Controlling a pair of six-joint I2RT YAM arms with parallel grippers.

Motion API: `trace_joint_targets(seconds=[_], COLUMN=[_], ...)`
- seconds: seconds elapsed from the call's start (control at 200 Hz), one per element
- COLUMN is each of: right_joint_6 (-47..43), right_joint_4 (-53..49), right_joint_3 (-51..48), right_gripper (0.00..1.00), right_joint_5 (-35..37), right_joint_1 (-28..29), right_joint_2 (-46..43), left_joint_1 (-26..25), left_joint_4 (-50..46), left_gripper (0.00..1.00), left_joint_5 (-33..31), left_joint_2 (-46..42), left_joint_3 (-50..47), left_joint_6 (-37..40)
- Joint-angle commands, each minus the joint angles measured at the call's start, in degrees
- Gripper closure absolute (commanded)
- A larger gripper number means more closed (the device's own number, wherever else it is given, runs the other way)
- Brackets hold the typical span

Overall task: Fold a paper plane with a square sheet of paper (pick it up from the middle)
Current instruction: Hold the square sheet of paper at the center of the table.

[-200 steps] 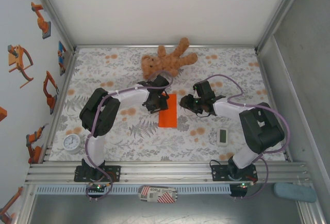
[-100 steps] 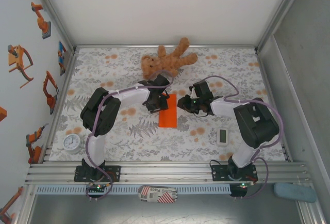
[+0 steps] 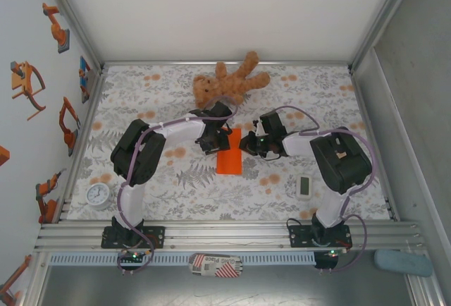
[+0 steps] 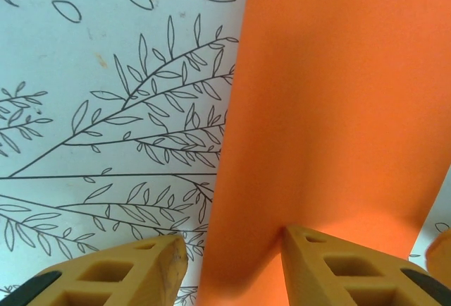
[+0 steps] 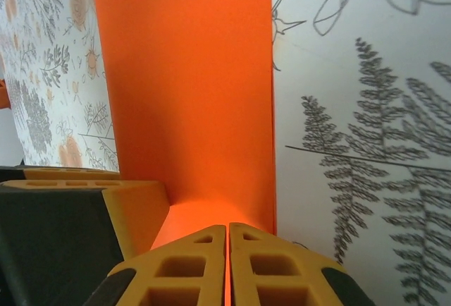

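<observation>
The square sheet of paper point(image 3: 229, 152) lies on the patterned cloth as a narrow orange rectangle, between the two grippers. My left gripper point(image 3: 215, 140) is at its far left edge and stands open. In the left wrist view it point(image 4: 236, 253) straddles the sheet's point(image 4: 338, 108) left edge, with one finger point(image 4: 338, 267) on the paper and the other on the cloth. My right gripper point(image 3: 247, 144) is at the sheet's right side. In the right wrist view it point(image 5: 227, 249) is shut just above the paper point(image 5: 183, 94), with an orange sliver between the fingers. The paper plane is out of view.
A brown teddy bear point(image 3: 229, 84) lies at the back, just beyond the grippers. A small white gadget point(image 3: 304, 186) sits at the front right and a round dial point(image 3: 99, 194) at the front left. Walls close in the table on the left, back and right.
My right gripper has moved left onto the sheet's right edge and its jaws have closed just above the paper. The left gripper has stayed where it was, still open.
</observation>
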Motion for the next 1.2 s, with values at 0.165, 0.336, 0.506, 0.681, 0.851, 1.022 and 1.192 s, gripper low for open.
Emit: trace_joint_targets(seconds=[0.165, 0.336, 0.506, 0.681, 0.851, 1.022, 1.192], right_joint_6=[-0.1, -0.9, -2.4, -3.7, -6.5, -8.6, -9.8], right_joint_4=[0.1, -1.3, -3.7, -6.8, -12.8, -15.9, -17.2], right_joint_3=[2.6, 2.8, 3.4, 4.2, 5.2, 5.6, 5.8], right_gripper=[0.93, 0.94, 0.94, 0.94, 0.95, 0.97, 0.98], right_joint_5=[-1.7, -1.0, -0.1, 0.5, 3.0, 4.3, 5.8], right_joint_1=[1.2, 1.2, 1.2, 1.2, 1.2, 1.2, 1.1], right_joint_2=[2.3, 3.0, 3.7, 4.7, 5.8, 7.7, 8.9], left_joint_1=[-1.2, -1.2, -1.1, -1.0, -0.4, 0.6, 1.6], left_joint_4=[1.8, 1.4, 1.2, 0.8, -0.6, -4.1, -6.3], left_gripper=[0.55, 0.55, 0.54, 0.54, 0.53, 0.49, 0.46], left_joint_5=[4.4, 4.5, 4.7, 4.9, 4.9, 2.3, -5.5], left_joint_2=[17.3, 17.5, 18.0, 17.3, 12.7, 2.6, -8.4], left_joint_3=[-6.8, -6.6, -6.3, -6.3, -5.6, -1.3, 1.1], left_joint_6=[0.3, -0.2, -0.5, -0.5, 0.2, 1.7, 2.4])
